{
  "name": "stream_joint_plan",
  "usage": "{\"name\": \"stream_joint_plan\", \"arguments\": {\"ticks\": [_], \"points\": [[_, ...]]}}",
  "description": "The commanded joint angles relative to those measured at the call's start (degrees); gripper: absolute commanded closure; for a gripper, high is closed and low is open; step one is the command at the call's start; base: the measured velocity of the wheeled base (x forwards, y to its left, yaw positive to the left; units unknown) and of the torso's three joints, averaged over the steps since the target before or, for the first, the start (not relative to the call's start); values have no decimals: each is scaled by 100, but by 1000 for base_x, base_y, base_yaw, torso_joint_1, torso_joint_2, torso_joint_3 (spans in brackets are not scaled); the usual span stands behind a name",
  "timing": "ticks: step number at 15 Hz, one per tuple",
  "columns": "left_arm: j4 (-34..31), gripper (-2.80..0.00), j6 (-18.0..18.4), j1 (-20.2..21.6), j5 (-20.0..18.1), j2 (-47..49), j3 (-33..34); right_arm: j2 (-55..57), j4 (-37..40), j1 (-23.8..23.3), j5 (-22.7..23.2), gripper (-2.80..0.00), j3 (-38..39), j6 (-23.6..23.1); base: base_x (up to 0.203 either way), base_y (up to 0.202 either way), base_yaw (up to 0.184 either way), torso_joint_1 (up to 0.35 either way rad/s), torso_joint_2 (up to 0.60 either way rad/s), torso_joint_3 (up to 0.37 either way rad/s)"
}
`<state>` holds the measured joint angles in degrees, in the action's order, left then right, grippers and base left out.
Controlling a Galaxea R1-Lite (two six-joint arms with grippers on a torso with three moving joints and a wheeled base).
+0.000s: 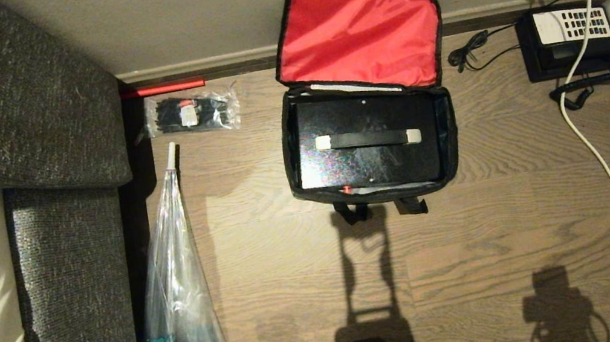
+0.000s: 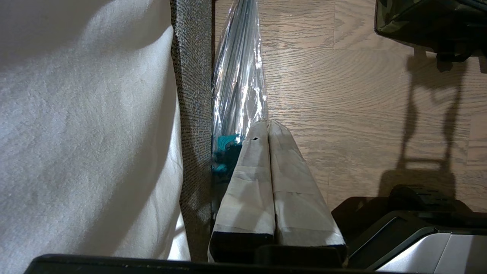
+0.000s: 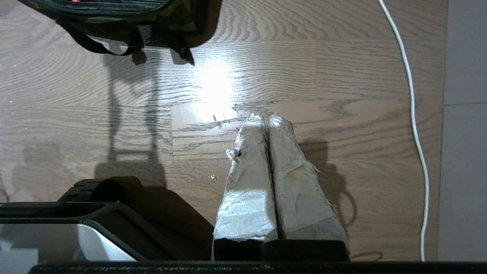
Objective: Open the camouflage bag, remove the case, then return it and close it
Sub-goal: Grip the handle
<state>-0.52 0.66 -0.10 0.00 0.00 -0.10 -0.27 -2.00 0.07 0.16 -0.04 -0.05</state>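
Observation:
The camouflage bag (image 1: 291,155) sits open on the wooden floor near the wall, its red-lined lid (image 1: 360,34) folded back against the wall. The black case (image 1: 370,157) lies flat inside it with a black handle on top and a small red spot at its near edge. Neither arm shows in the head view. My left gripper (image 2: 269,122) is shut and empty, low beside the sofa, with a corner of the bag (image 2: 430,23) far ahead of it. My right gripper (image 3: 266,116) is shut and empty above bare floor, well short of the bag's (image 3: 167,15) straps.
A grey sofa (image 1: 24,178) fills the left side. A clear-wrapped umbrella (image 1: 177,289) lies along it, and a plastic bag of black ties (image 1: 192,112) is near the wall. A black desk phone (image 1: 569,40) and a white cable (image 1: 603,160) run along the right.

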Motion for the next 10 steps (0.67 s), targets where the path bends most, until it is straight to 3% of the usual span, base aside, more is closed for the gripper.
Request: {"name": "stream_joint_plan", "arguments": {"ticks": [1,10], "points": [[0,0,4,1,0,0,1,-158,-2,1,2,0,83,-4,0,0,0,0,0,0],[0,0,-4,1,0,0,1,-158,-2,1,2,0,83,-4,0,0,0,0,0,0]]}}
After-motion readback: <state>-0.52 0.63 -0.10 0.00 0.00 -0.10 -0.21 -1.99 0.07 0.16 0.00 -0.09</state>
